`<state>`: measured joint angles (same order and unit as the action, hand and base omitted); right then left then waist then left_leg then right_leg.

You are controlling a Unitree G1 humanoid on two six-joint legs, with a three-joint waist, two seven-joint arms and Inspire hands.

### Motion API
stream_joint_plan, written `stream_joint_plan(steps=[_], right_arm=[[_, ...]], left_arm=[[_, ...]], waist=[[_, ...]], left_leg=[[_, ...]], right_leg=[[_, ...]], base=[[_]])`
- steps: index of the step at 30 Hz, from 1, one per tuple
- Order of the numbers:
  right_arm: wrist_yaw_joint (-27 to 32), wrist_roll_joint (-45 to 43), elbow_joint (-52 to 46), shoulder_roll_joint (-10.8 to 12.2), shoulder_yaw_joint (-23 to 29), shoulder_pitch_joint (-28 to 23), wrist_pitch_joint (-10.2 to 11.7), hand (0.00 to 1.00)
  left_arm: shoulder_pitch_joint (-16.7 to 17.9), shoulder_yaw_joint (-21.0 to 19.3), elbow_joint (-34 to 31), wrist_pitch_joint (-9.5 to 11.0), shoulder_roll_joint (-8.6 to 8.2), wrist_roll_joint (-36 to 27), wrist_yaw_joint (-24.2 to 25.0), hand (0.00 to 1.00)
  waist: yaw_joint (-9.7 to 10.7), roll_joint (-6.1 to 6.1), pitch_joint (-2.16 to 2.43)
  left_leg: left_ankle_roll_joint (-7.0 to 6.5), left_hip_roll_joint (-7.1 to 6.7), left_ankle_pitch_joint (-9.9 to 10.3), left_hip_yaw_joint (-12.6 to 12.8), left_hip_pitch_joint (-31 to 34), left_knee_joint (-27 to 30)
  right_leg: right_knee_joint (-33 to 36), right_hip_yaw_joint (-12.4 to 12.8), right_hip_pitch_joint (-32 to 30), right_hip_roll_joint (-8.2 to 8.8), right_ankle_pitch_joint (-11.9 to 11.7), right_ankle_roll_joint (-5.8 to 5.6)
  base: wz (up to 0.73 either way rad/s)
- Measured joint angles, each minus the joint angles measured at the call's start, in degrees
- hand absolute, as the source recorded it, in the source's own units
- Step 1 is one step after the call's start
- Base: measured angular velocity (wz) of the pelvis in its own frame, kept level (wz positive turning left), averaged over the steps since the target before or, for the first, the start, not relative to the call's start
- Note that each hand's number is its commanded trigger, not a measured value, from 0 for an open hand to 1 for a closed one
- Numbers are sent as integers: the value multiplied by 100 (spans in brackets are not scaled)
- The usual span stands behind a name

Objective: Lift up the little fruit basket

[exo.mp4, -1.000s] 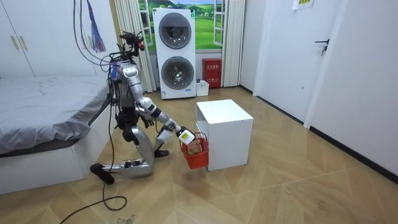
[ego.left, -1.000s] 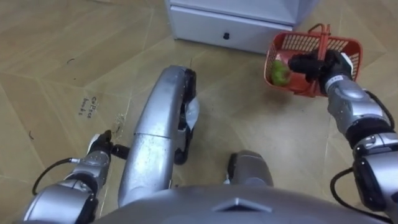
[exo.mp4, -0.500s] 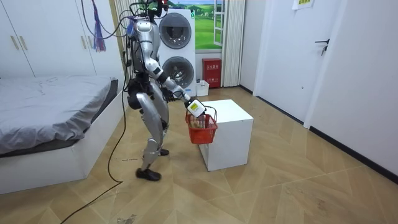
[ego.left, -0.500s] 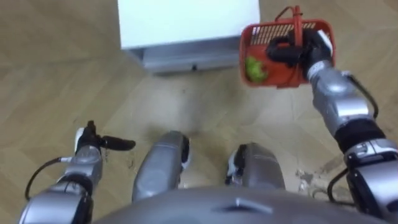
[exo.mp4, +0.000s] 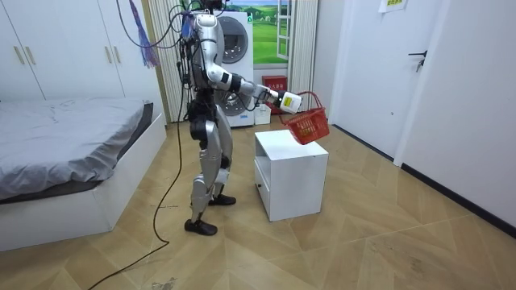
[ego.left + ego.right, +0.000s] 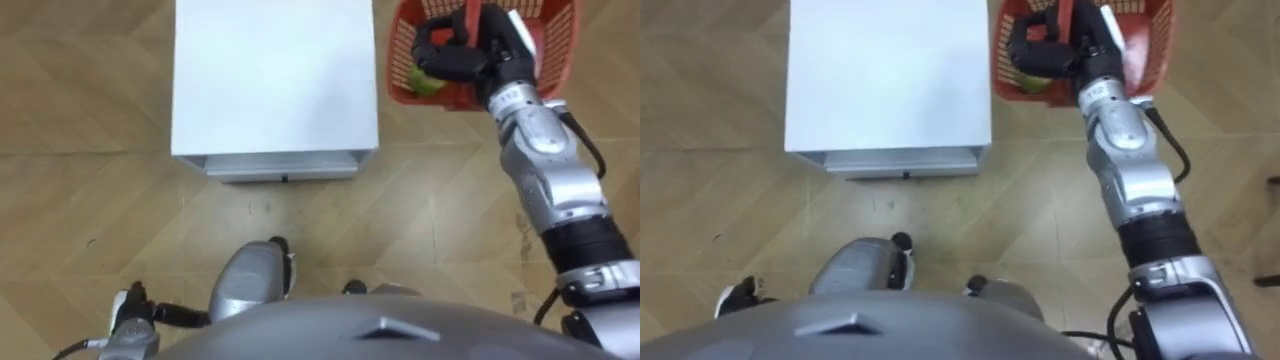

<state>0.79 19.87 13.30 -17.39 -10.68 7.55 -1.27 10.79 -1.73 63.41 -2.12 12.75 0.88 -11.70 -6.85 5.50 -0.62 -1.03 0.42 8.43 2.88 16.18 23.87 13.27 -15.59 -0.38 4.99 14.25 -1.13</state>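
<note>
The red plastic fruit basket (image 6: 540,45) hangs in the air past the right edge of the white cabinet (image 6: 275,80), tilted, with a green fruit (image 6: 425,84) inside. My right hand (image 6: 455,55) is shut on its red handle, arm stretched forward. In the right eye view the same basket (image 6: 1145,45) and right hand (image 6: 1045,50) sit at the top. The room view has me standing upright beside the cabinet (image 5: 290,173), holding the basket (image 5: 307,126) out above its top. My left hand (image 6: 135,322) hangs low at my side, fingers relaxed.
The cabinet's drawer front (image 6: 280,166) faces me, close to my feet. A grey bed (image 5: 64,153) lies on the room view's left. Stacked washing machines (image 5: 230,68) and a red box (image 5: 275,85) stand at the back. Wooden floor (image 5: 387,234) stretches to the room view's right.
I rose from kneeling on the floor to standing upright. The basket went up with my right hand, from floor level beside the cabinet to above its top.
</note>
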Motion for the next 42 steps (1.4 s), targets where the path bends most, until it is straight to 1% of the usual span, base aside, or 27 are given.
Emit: stream_joint_plan(steps=[1, 3, 5, 7, 9, 10, 14, 16, 18, 19, 20, 21, 22, 23, 26, 27, 28, 29, 30, 31, 33, 34, 36, 37, 38, 40, 42], right_arm=[[-79, -3, -59, 0, -7, 0, -1, 100], [-154, -4, -99, 0, -47, 2, -3, 100], [-273, -6, -101, -5, -79, 2, -18, 100], [-389, -11, -169, -3, -114, 2, -95, 100], [-518, -13, -247, -4, -121, 2, -132, 100], [-575, -13, -277, -3, -149, 2, -134, 100], [-787, -13, -276, 38, -167, 2, -144, 100], [-790, 10, -276, 89, -185, 2, -180, 100], [-777, 23, -276, 128, -185, 2, -188, 100], [-782, 45, -275, 128, -185, 2, -191, 100], [-783, 46, -275, 128, -185, 2, -191, 100], [-785, 46, -275, 129, -187, 9, -191, 100], [-795, 55, -275, 134, -202, 29, -191, 100], [-800, 56, -271, 139, -212, 35, -190, 100], [-852, 38, -57, 237, -280, 40, -200, 100], [-853, 38, 6, 257, -362, 43, -240, 100], [-870, 23, 96, 288, -412, 45, -255, 100], [-888, 27, 182, 322, -427, 59, -255, 100], [-902, 29, 403, 422, -447, 103, -262, 100], [-900, 34, 548, 477, -482, 120, -288, 100], [-904, 39, 685, 522, -500, 129, -380, 100], [-904, 38, 749, 552, -501, 130, -389, 100], [-900, 37, 829, 582, -540, 183, -393, 100], [-905, 35, 880, 590, -604, 245, -400, 100], [-908, 37, 905, 609, -616, 272, -423, 100], [-911, 42, 1092, 662, -644, 396, -462, 100], [-914, 41, 1207, 662, -664, 482, -488, 100]], left_arm=[[-1, -3, -97, -17, -14, 10, 1, 0], [-14, -2, -140, -50, -42, 75, 4, 0], [7, -8, -120, -59, -53, 116, 12, 0], [12, -28, -123, -182, -53, 173, 42, 0], [15, -30, -127, -262, -57, 223, 121, 0], [20, -30, -125, -292, -61, 284, 141, 0], [35, -28, -122, -378, -63, 375, 257, 0], [72, -28, -125, -384, -62, 379, 341, 0], [92, -19, -129, -383, -70, 378, 392, 0], [92, -20, -130, -382, -68, 379, 410, 0], [92, -20, -131, -380, -69, 382, 422, 0], [91, -19, -134, -377, -70, 383, 462, 0], [92, -19, -133, -376, -71, 383, 477, 0], [91, -19, -128, -374, -69, 390, 478, 0], [72, -17, -106, -383, -46, 505, 499, 0], [72, -13, -102, -383, -42, 506, 500, 0], [72, -5, -80, -386, -36, 506, 505, 0], [71, 10, -82, -389, -30, 502, 509, 0], [74, 25, -80, -403, -23, 493, 515, 0], [71, 56, -79, -434, -23, 485, 530, 0], [58, 85, -81, -456, -27, 479, 591, 0], [59, 92, -83, -469, -30, 486, 613, 0], [62, 112, -90, -498, -32, 495, 616, 0], [66, 116, -91, -522, -34, 511, 619, 0], [69, 116, -91, -534, -33, 512, 619, 0], [47, 127, -91, -549, -33, 513, 628, 0], [25, 142, -92, -549, -33, 512, 638, 0]], waist=[[-11, 5, 2], [-64, 8, 2], [-84, 15, 0], [-88, 42, -15], [-102, 66, -20], [-112, 91, -12], [-168, 144, -14], [-325, 182, -15], [-368, 183, -14], [-392, 183, -14], [-415, 183, -14], [-471, 185, -15], [-501, 185, -15], [-513, 186, -15], [-600, 221, -22], [-630, 223, -22], [-630, 215, -28], [-633, 206, -32], [-656, 199, -37], [-711, 182, -47], [-770, 171, -54], [-776, 147, -69], [-791, 123, -73], [-801, 93, -91], [-815, 85, -91], [-892, 57, -104], [-935, 54, -107]], left_leg=[[1, 42, -1, 13, -94, -120], [2, 66, -1, 27, -194, -245], [6, 75, -3, 55, -189, -236], [10, 84, 0, 102, -166, -217], [13, 87, 1, 109, -165, -266], [13, 92, 1, 100, -166, -289], [14, 74, 1, 77, -199, -313], [16, 76, 2, 80, -230, -314], [16, 76, 3, 66, -225, -316], [18, 74, 4, 4, -207, -318], [26, 76, 8, 2, -200, -320], [49, 76, 23, 4, -186, -324], [114, 78, 62, 2, -170, -342], [149, 78, 87, 7, -169, -373], [138, 67, 78, 2, -59, -336], [127, 54, 75, -18, 4, -298], [114, 14, 69, -90, 79, -242], [110, 5, 68, -126, 117, -210], [100, 6, 63, -149, 160, -182], [88, 5, 67, -160, 243, -131], [72, -2, 73, -198, 370, -65], [54, 0, 71, -236, 463, -27], [28, 6, 53, -254, 590, -19], [14, 0, 44, -253, 637, -11], [10, -5, 41, -245, 650, -12], [-6, -27, 45, -221, 660, -19], [-15, -39, 53, -222, 662, -25]], right_leg=[[-5, -19, 30, -19, 0, 0], [-23, -34, 58, -34, 0, 0], [-24, -36, 67, -45, 0, 1], [-24, -40, 70, -61, -1, 3], [-24, -78, 57, -70, -1, 3], [-24, -176, 57, -67, -1, 3], [-66, -222, 130, -67, -1, 3], [-64, -228, 137, -61, -1, 3], [-56, -301, 138, -57, 1, 4], [-52, -355, 133, -60, 3, 6], [-51, -356, 129, -62, 4, 9], [-40, -360, 104, -61, 26, 42], [-6, -378, 39, -58, 76, 88], [34, -399, 20, -53, 113, 100], [200, -456, -84, -22, 133, 94], [240, -472, -128, -20, 133, 94], [246, -508, -154, -23, 133, 94], [255, -513, -169, -25, 133, 93], [279, -523, -205, -24, 130, 89], [323, -543, -270, -21, 130, 89], [363, -598, -361, -11, 130, 87], [382, -677, -418, -2, 130, 84], [451, -710, -570, 32, 138, 71], [459, -711, -610, 43, 135, 66], [472, -706, -635, 52, 134, 64], [514, -713, -671, 89, 146, 43], [545, -734, -685, 102, 152, 32]], base=[[5], [-8], [-5], [7], [13], [15], [13], [-8], [4], [13], [7], [0], [0], [6], [3], [12], [17], [20], [13], [8], [12], [17], [9], [0], [-3], [-2], [2]])
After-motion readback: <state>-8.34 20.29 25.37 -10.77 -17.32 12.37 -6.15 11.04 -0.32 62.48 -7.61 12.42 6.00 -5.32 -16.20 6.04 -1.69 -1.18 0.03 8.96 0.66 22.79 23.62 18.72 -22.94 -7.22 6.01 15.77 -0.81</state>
